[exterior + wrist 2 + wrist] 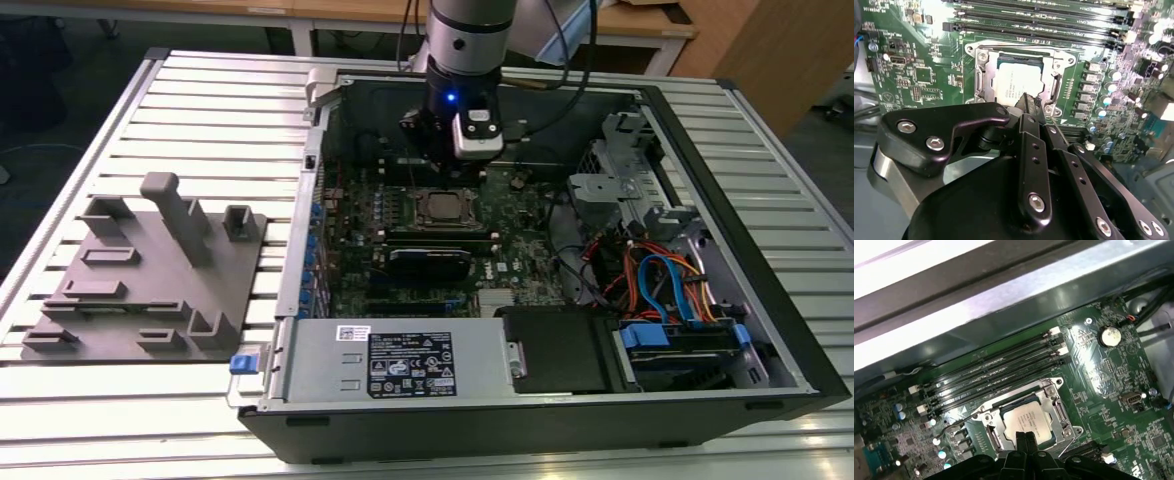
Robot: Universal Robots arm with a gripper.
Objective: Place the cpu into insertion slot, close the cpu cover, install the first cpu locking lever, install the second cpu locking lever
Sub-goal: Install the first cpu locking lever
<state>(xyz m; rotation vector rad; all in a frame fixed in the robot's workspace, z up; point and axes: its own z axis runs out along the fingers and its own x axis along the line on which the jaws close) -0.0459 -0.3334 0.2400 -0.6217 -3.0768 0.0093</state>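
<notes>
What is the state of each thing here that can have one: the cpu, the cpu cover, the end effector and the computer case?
cpu: lying flat, metal top up, framed by the cover's window.
cpu cover: lowered flat around the cpu.
end effector: shut, holding nothing, tips by the cover's edge.
computer case: open, with the board exposed.

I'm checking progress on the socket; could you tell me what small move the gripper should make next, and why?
Probably ease the shut gripper sideways toward the lever wire sticking out beside the cpu cover: the cpu already sits seated with that cover lying around it, and the lever looks unlatched.
</notes>
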